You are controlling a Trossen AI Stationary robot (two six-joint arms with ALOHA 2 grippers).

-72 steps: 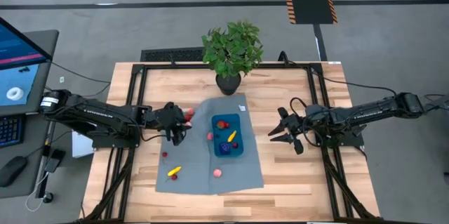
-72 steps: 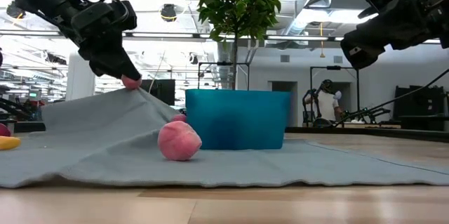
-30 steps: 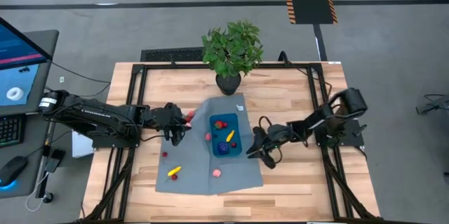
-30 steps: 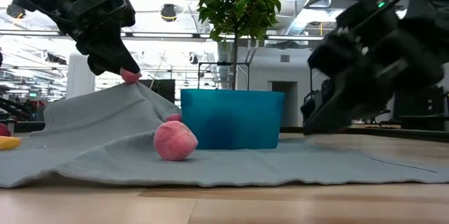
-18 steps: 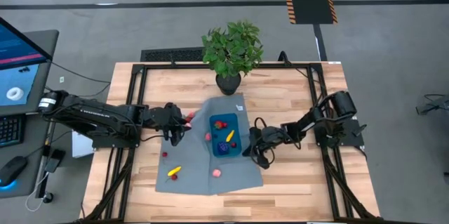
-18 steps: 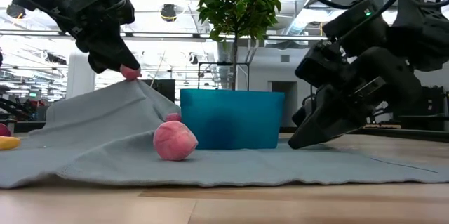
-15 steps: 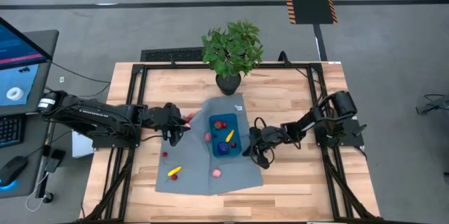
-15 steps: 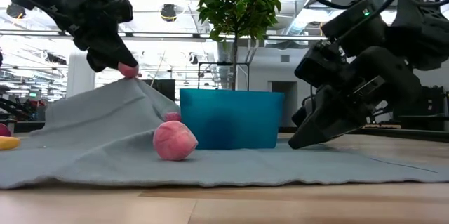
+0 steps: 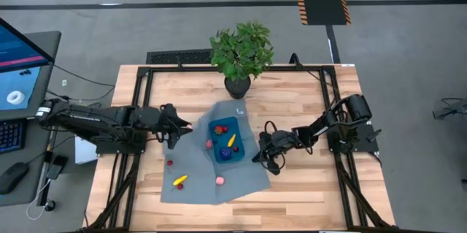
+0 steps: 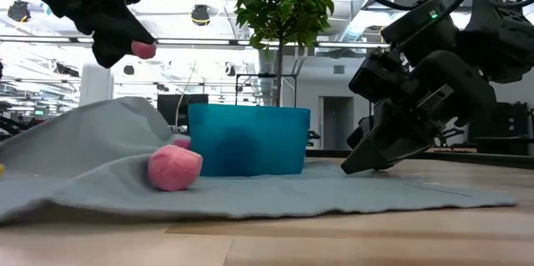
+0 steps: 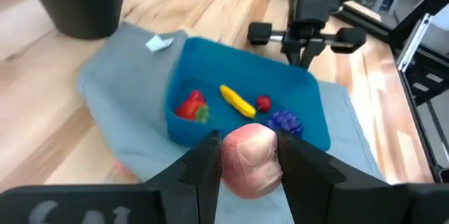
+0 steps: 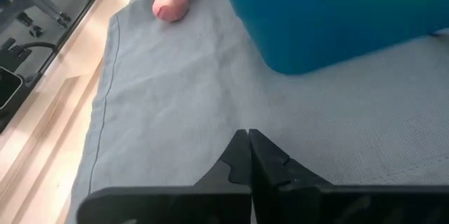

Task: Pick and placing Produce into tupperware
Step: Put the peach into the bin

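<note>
The left gripper (image 11: 247, 155) squeezes a small pink toy fruit (image 11: 250, 161). Lift it over the shallow blue plastic tub (image 9: 223, 139) mid-table, then let go gently. The right gripper (image 12: 247, 155) rests shut and empty on the grey cloth mat (image 12: 175, 104).

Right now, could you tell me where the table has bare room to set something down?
Bare wood lies between the black plant pot and the right gripper, and along the near edge below the grey cloth mat. The mat is crowded: the blue plastic container and scattered toy produce.
</note>
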